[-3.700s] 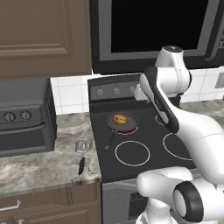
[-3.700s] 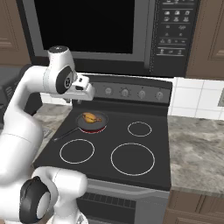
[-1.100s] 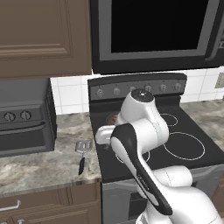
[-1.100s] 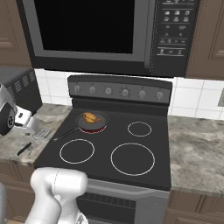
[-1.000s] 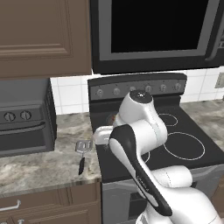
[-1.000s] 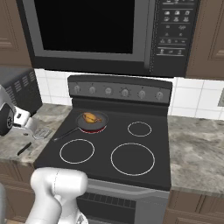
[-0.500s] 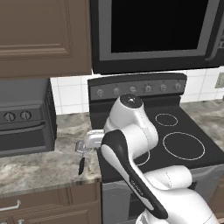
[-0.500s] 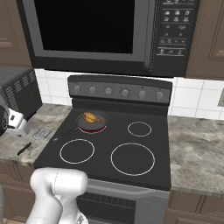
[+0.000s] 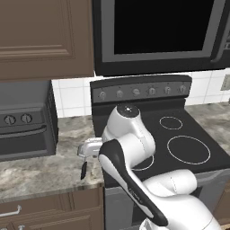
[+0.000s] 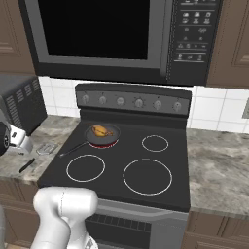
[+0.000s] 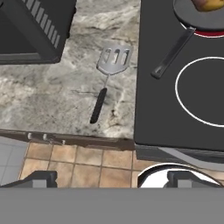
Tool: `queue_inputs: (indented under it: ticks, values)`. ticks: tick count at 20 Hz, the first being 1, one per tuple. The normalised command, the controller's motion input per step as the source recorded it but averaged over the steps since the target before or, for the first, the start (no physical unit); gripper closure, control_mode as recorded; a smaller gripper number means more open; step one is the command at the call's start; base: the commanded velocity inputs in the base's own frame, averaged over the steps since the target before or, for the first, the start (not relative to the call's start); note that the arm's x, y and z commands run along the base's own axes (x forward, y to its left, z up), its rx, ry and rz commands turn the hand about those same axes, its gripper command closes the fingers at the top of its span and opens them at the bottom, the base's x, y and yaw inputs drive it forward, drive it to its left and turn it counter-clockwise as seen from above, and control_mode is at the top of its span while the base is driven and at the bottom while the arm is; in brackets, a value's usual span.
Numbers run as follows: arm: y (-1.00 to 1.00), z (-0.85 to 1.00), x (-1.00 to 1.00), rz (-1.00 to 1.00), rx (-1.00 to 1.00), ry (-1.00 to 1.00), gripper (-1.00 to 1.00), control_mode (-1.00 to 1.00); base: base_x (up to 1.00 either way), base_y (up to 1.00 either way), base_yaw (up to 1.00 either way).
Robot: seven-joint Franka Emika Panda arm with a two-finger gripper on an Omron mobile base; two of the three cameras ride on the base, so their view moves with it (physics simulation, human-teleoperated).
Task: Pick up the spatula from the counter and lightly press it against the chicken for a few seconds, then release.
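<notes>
The spatula point(image 11: 114, 61) lies flat on the stone counter left of the stove, its slotted metal head toward the wall and its black handle point(image 11: 98, 105) toward the counter edge. From the right base view the spatula point(image 10: 46, 148) rests beside the stove. My gripper point(image 11: 111, 179) hangs above it, open, with nothing between its fingertips point(image 11: 40, 178). My hand point(image 9: 90, 148) covers the spatula head in the left base view, leaving the handle point(image 9: 83, 170) showing. The chicken point(image 10: 100, 130) sits in a small black pan point(image 10: 113, 135) on the glowing back-left burner.
A dark toaster oven point(image 9: 22, 121) stands on the counter left of the spatula. The pan's long handle point(image 11: 173, 52) points toward the spatula over the stove top point(image 10: 146, 165). Beyond the counter edge is tiled floor point(image 11: 65, 164). A microwave point(image 10: 97, 34) hangs above.
My arm has swung left, from over the stove to above the counter where the spatula lies. The gripper has stayed open. Spatula, pan and chicken have not moved.
</notes>
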Motion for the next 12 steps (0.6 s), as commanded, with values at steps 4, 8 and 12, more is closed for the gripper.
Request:
queue_inputs:
  ticks: [4, 8, 12]
  values:
    - [0.00, -0.05, 0.15, 0.00, 0.00, 0.00, -1.00, -1.00, 0.00, 0.00, 0.00]
    - [0.00, 0.00, 0.01, 0.00, 0.00, 0.00, -1.00, -1.00, 0.00, 0.00, 0.00]
    - [0.12, -0.01, 0.12, 0.00, 0.00, 0.00, -1.00, -1.00, 0.00, 0.00, 0.00]
